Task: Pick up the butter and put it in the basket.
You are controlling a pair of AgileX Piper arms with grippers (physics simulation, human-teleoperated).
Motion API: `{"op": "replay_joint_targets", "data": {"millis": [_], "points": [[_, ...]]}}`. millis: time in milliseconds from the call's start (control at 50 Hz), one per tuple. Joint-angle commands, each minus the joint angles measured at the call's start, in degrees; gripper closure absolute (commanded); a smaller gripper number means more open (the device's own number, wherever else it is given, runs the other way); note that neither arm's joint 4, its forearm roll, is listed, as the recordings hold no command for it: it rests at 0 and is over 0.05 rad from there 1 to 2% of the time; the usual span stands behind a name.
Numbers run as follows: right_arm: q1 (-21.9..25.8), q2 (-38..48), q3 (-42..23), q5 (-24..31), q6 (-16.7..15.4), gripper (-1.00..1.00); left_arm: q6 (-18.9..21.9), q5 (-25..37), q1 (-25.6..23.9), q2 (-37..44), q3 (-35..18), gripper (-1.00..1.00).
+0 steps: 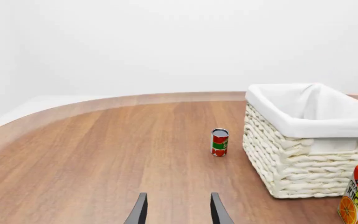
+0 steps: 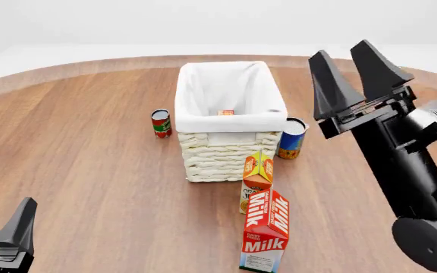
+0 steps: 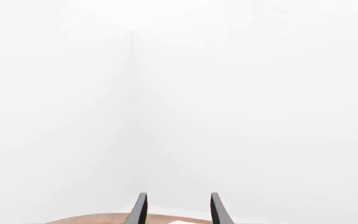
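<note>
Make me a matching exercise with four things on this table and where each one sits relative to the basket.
1 butter
2 tomato can
3 blue-and-yellow can
4 milk carton

A left of the basket
B nearest the camera, in front of the juice carton
C inside the basket
D by the basket's right side

Pairs: 1-C, 2-A, 3-D, 4-B

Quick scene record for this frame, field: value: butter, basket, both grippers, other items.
butter: inside basket, on the lining floor
basket: centre of table
right gripper: raised, open, empty, right of basket
left gripper: low, open, empty
tomato can: left of basket
second can: right of basket
juice carton: in front of basket
milk carton: nearest camera
</note>
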Motion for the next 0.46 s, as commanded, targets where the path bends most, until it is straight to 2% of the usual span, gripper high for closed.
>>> {"op": "replay_joint_targets", "data": {"millis": [20,60,120,140,160,180,220,260,300,380,420,440,460], "points": [[-12.5,-29.5,26.4,-1.0,5.2,-1.00,0.0,0.0,0.0,0.0,0.0,-1.00],[-13.8,-26.5,26.4,-1.0,3.5,-1.00,0.0,0.0,0.0,0.0,0.0,-1.00],[-16.1,-24.0,26.4,-0.9,4.0,-1.00,0.0,0.0,0.0,0.0,0.0,-1.00],[-18.2,-26.1,26.4,1.8,5.7,-1.00,0.0,0.0,0.0,0.0,0.0,-1.00],[-18.9,-49.0,26.4,24.8,5.7,-1.00,0.0,0.0,0.0,0.0,0.0,-1.00],[-21.7,-65.3,26.4,43.7,7.4,-1.00,0.0,0.0,0.0,0.0,0.0,-1.00],[-23.2,-65.3,26.4,45.2,8.3,-1.00,0.0,0.0,0.0,0.0,0.0,-1.00],[-25.5,-65.3,26.4,56.2,8.9,-1.00,0.0,0.0,0.0,0.0,0.0,-1.00],[-25.8,-65.3,26.4,62.0,7.7,-1.00,0.0,0.0,0.0,0.0,0.0,-1.00],[-35.1,-65.3,26.4,70.3,10.2,-1.00,0.0,0.0,0.0,0.0,0.0,-1.00],[-36.9,-65.3,26.4,75.2,8.7,-1.00,0.0,0.0,0.0,0.0,0.0,-1.00],[-38.2,-42.4,26.4,52.3,6.9,-1.00,0.0,0.0,0.0,0.0,0.0,-1.00],[-40.1,-19.5,26.4,29.3,7.0,-1.00,0.0,0.0,0.0,0.0,0.0,-1.00]]}}
